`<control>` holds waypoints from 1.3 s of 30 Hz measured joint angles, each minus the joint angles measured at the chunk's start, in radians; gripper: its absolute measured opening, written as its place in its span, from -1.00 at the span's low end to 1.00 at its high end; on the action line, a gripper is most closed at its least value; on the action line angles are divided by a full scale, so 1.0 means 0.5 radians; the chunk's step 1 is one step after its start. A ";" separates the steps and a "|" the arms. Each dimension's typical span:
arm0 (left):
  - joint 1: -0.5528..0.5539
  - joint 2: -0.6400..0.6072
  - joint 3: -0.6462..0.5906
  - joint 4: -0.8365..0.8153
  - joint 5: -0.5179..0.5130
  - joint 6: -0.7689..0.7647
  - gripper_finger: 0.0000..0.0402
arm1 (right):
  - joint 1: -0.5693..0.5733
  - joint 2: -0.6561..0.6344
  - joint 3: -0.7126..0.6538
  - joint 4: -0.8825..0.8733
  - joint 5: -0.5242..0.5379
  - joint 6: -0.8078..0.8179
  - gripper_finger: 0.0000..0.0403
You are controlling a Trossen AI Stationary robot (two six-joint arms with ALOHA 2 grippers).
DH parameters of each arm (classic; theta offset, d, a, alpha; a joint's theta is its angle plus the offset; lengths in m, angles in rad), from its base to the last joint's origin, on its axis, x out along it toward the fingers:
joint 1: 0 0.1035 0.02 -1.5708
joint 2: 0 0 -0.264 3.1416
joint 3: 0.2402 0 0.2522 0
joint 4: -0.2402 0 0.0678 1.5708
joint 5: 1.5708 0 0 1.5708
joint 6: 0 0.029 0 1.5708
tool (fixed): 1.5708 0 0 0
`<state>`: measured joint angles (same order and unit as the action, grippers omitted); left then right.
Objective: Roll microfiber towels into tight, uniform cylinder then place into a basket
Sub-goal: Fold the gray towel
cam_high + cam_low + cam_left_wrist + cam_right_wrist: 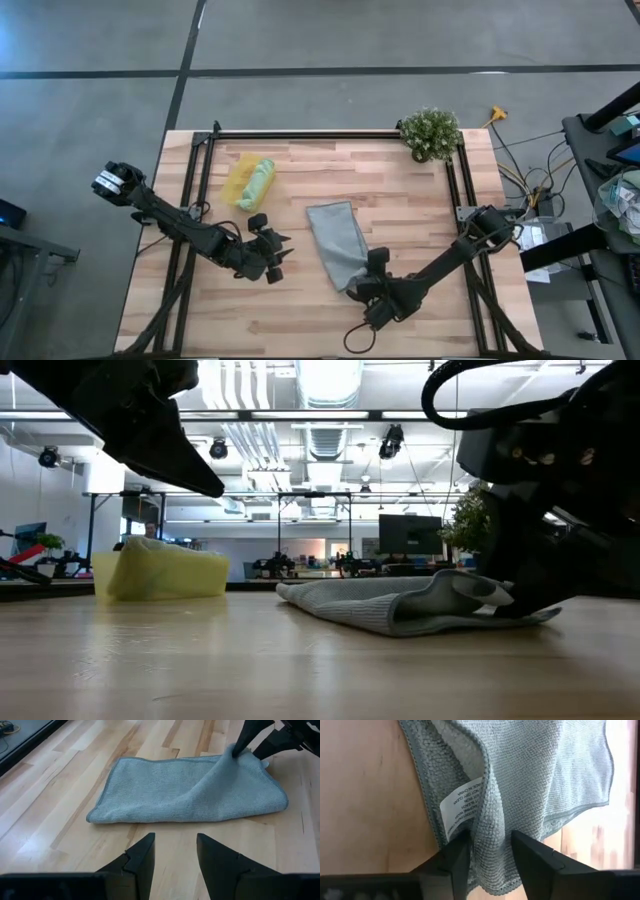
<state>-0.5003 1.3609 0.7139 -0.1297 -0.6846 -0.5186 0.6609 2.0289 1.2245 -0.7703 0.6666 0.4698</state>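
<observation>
The green towel (257, 183) is already lying rolled in the basket (238, 184), near the far left corner of the table (420, 220). The grey towel (338, 243) is lying folded, not rolled, near the table's middle. The right pincer (490, 851) is standing part open around a raised fold at its near edge. The left pincer (175, 856) is waiting open beside it, holding nothing
</observation>
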 joint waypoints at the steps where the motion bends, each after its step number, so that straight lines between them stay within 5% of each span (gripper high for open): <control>1: 0.000 0.000 -0.001 0.002 0.000 0.001 -0.35 | 0.000 0.000 -0.001 -0.006 0.003 0.003 -0.29; 21: 0.007 0.055 -0.014 0.287 -0.132 0.130 -0.35 | 0.031 0.000 -0.004 -0.030 0.025 0.001 -0.26; 29: 0.143 0.383 0.000 1.020 -0.188 0.664 -0.35 | 0.068 -0.007 -0.004 -0.088 0.019 0.001 -0.26; 39: 0.490 0.870 0.157 1.485 -0.136 0.707 -0.35 | 0.089 -0.013 -0.005 0.003 -0.031 -0.068 -0.26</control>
<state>-0.2553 1.7959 0.7922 0.6129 -0.7525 -0.1653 0.7055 2.0222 1.2221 -0.7689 0.6512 0.4358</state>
